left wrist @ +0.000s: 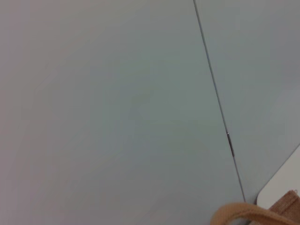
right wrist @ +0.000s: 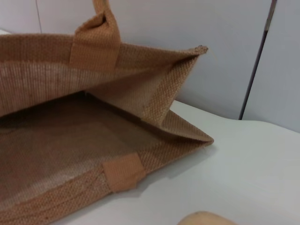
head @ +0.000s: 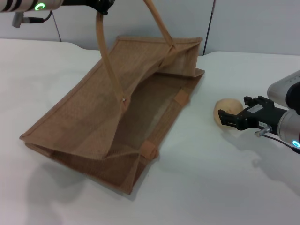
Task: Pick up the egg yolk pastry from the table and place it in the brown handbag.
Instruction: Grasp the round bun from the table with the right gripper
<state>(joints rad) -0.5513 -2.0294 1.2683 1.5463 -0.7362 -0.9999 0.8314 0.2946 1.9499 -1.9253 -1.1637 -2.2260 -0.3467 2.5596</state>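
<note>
On the white surface (head: 197,187) the brown handbag (head: 89,122) lies with nothing visible inside, its handle (head: 105,56) gripped by the left pincer (head: 104,8), while the right pincer (head: 225,117), wide open, touches the egg yolk pastry (head: 226,108) just beside the bag's open mouth.

Silver-grey arm casings ringed with green lights are seen at upper left and right edge, tipped by a black right gripper (head: 224,117) with a thin cable.

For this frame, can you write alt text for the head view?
The right claw is at the egg yolk pastry on the white table, its fingers open around the pastry's near side. To the pastry's left the brown handbag lies tilted, its mouth held open by one handle lifted by the left arm.
</note>
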